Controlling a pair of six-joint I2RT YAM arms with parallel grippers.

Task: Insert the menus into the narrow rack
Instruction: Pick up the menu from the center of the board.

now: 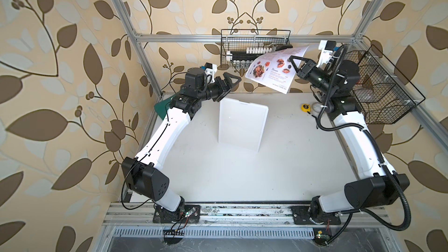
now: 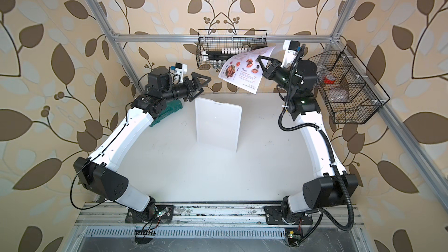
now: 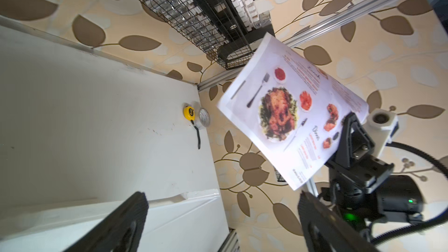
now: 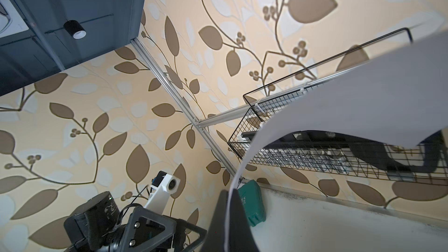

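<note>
- Green case (image 2: 169, 113): on worktop (image 1: 218, 170), left of rack (image 1: 242, 122), partly under left arm.
- Left tool (image 1: 233, 85): jaws wide, holding nothing, raised near rack's far left corner.
- Rack: upright, mid-worktop.
- Menu (image 1: 269, 71): in the air beyond rack's far right corner, tilted, print up, not touching the rack.
- Right tool (image 1: 293, 61): clamped on menu's right edge.
- Tape measure (image 1: 306, 107): on worktop, right of rack.
</note>
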